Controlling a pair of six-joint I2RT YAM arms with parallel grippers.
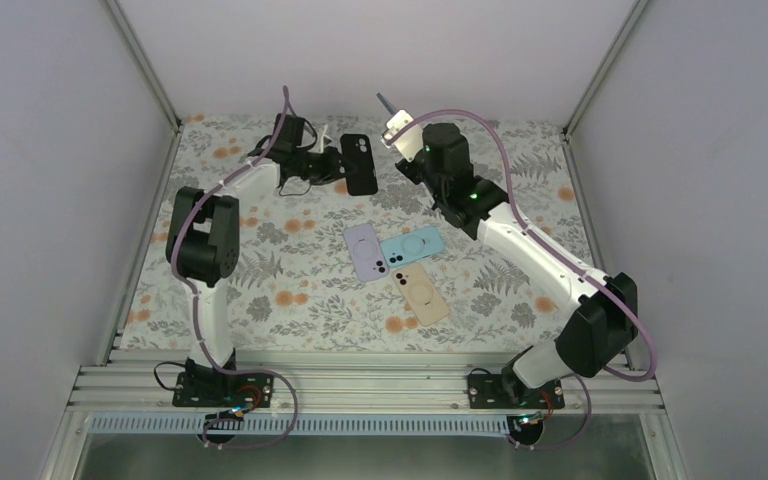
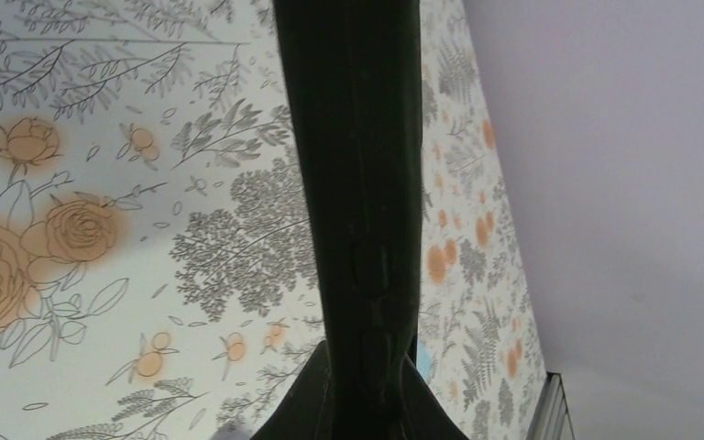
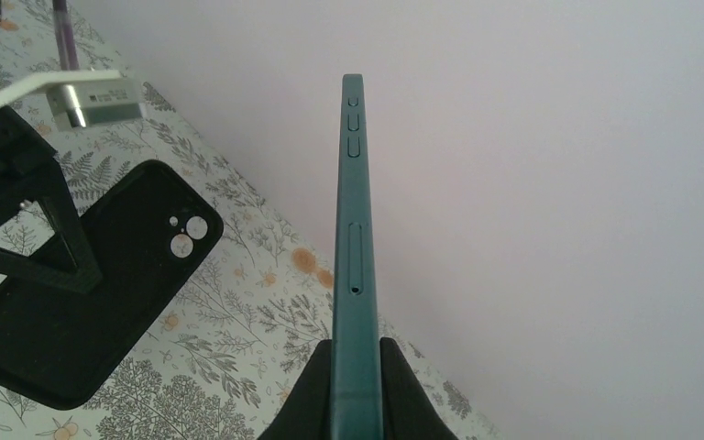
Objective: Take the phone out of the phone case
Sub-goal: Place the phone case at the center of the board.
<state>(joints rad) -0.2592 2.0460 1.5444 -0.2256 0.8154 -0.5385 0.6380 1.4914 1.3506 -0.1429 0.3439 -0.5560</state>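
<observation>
Pinching phone [image 3: 353,247] edge-on, right tool [image 3: 356,390] (case [image 3: 82,312] in left tool [image 2: 367,376])

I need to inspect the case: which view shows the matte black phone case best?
Right wrist: the matte black phone case is large, its back face and camera cutout clear. Top external shows it whole but small, held by the left gripper; left wrist shows only its dark edge.

The phone case [image 3: 119,312] is left of the phone [image 3: 353,229], apart.
</observation>
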